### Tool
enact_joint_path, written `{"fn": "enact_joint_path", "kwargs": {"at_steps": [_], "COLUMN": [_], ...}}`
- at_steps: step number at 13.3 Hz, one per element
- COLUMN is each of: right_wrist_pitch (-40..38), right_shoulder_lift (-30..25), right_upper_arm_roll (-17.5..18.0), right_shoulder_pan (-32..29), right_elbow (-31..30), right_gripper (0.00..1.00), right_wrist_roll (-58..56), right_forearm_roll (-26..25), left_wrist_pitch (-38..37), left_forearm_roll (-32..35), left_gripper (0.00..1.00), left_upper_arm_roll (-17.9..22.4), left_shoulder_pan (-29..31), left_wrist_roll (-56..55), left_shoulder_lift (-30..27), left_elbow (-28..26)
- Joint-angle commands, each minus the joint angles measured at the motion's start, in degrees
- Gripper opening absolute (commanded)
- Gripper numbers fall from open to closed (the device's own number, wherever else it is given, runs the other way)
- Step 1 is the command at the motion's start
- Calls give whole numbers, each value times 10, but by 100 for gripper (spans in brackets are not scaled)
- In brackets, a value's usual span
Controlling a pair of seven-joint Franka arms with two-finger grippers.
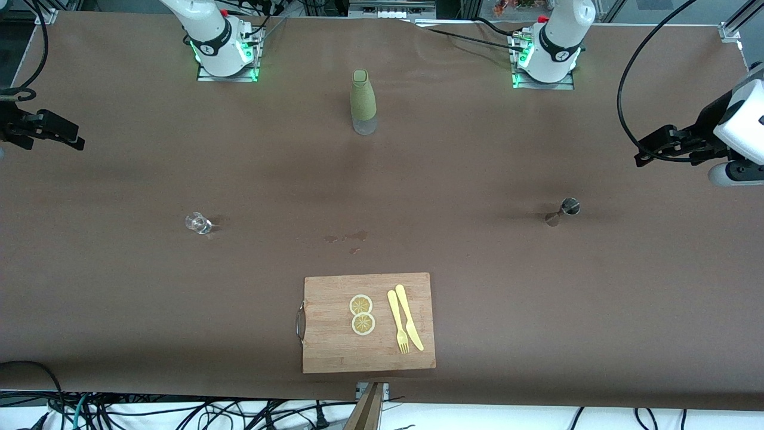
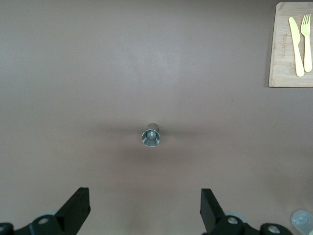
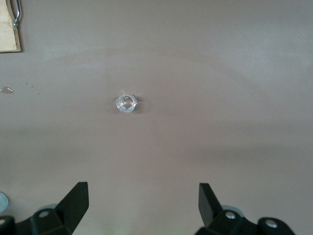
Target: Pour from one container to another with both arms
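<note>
A small metal jigger stands on the brown table toward the left arm's end; in the left wrist view the jigger shows from above. A small clear glass stands toward the right arm's end and also shows in the right wrist view as the glass. My left gripper hangs open high over the table at its own end, nothing between its fingers. Over the other end, my right gripper is open and empty too. Both arms are well apart from the containers.
A green sleeved bottle stands midway between the two bases. A wooden cutting board near the front edge carries two lemon slices, a yellow fork and knife. A few wet spots lie farther from the camera than the board.
</note>
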Motion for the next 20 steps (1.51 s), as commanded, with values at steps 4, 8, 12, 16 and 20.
{"fn": "enact_joint_path", "kwargs": {"at_steps": [4, 8, 12, 16, 20], "right_wrist_pitch": [-6, -7, -37, -47, -44], "right_shoulder_lift": [-3, -1, 21, 36, 58], "right_upper_arm_roll": [4, 4, 3, -19, -24], "right_shoulder_pan": [-5, -5, -6, -19, -26], "right_elbow": [4, 4, 3, 4, 4], "right_gripper": [100, 100, 100, 100, 100], "right_wrist_roll": [3, 3, -13, -86, -231], "right_forearm_roll": [-4, -5, 4, 57, 65], "left_wrist_pitch": [8, 8, 2, -4, -3], "left_forearm_roll": [-5, -4, -22, -48, -93], "left_gripper": [100, 100, 100, 100, 100], "left_upper_arm_roll": [-1, -1, -1, 34, 81], "left_shoulder_pan": [3, 3, 4, 19, 37], "left_wrist_roll": [-5, -5, -6, 127, 340], "left_shoulder_lift": [-17, -17, -16, -1, 29], "left_elbow": [-17, -17, -19, -26, -49]}}
